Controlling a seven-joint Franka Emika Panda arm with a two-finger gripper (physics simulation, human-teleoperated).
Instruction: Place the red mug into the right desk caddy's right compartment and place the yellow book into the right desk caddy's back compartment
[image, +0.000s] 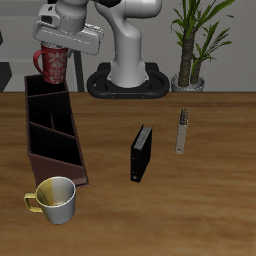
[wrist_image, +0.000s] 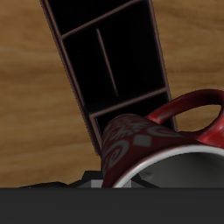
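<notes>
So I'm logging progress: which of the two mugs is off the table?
The red mug, held in the gripper above the right desk caddy. The yellow-and-white mug stands on the table by the caddy's near end.

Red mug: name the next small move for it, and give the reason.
Probably shift the red mug left, to centre it over the end section of the right desk caddy farthest from the table's front edge. The pincer holds it in the air above that end, but a little to the right of the section's middle. The yellow book waits on the table.
</notes>
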